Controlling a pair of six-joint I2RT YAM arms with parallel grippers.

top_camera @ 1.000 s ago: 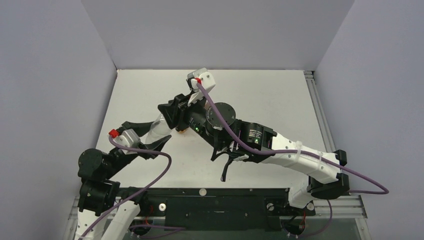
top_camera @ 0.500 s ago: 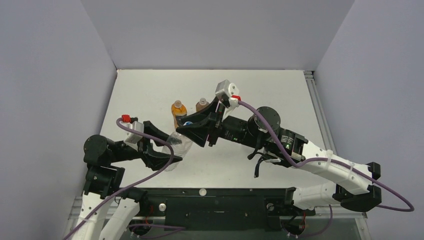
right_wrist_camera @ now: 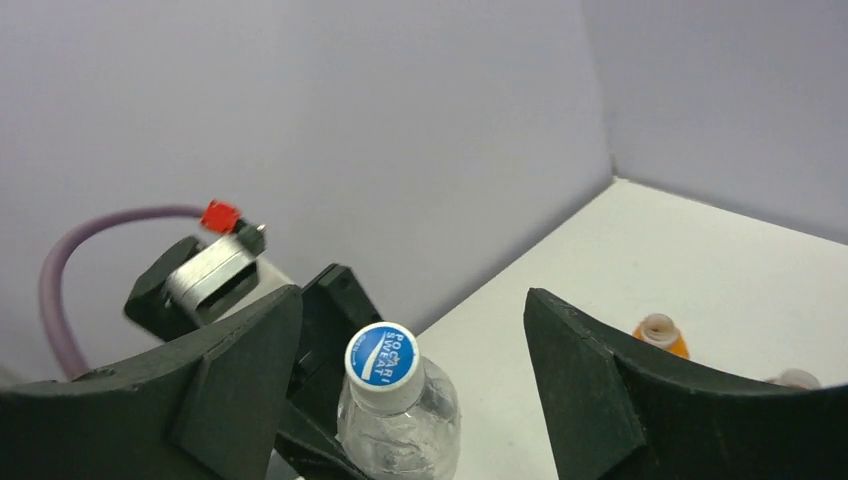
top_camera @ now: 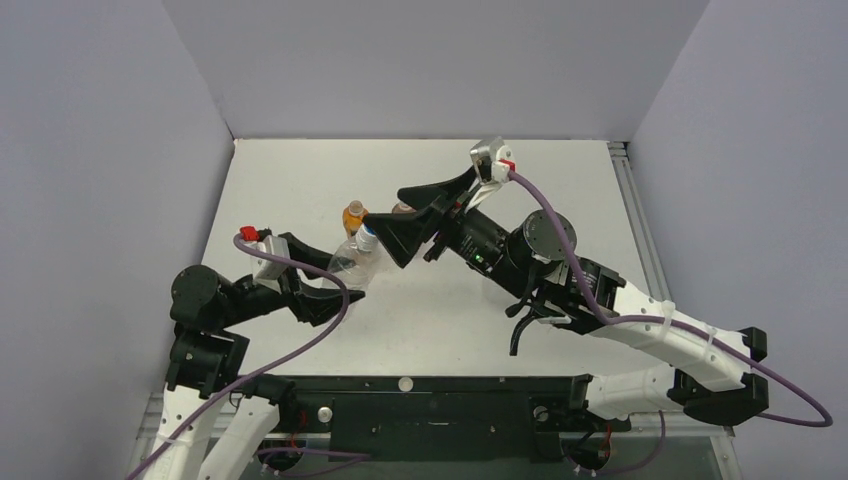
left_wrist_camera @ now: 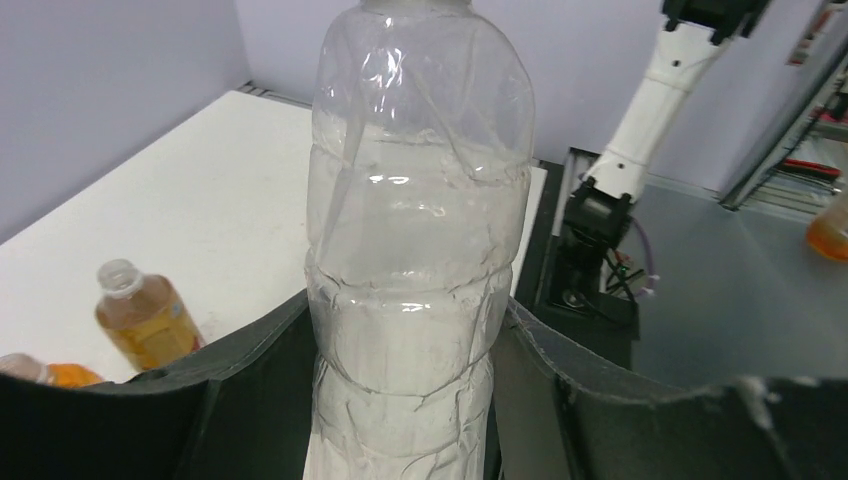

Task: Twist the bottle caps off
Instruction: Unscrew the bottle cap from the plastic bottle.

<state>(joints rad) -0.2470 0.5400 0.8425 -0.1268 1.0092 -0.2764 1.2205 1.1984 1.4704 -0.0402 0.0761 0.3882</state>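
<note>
Slippage risk: left end effector (left_wrist_camera: 400, 400) grips the clear bottle (left_wrist_camera: 415, 250); right end effector (right_wrist_camera: 410, 335), wide open just short of its blue cap (right_wrist_camera: 383, 355), could close off-centre.

Robotics lab test cell, white surface (top_camera: 560, 190) boxed in by plain lilac-grey panels (top_camera: 430, 60), left arm (top_camera: 210, 330) and right arm (top_camera: 640, 325) bolted to a black rail (top_camera: 430, 410) at its near edge, purple cable (top_camera: 343, 300) looping off a wrist, metal shelving (left_wrist_camera: 790, 125) and grey floor (left_wrist_camera: 720, 290) beyond.
</note>
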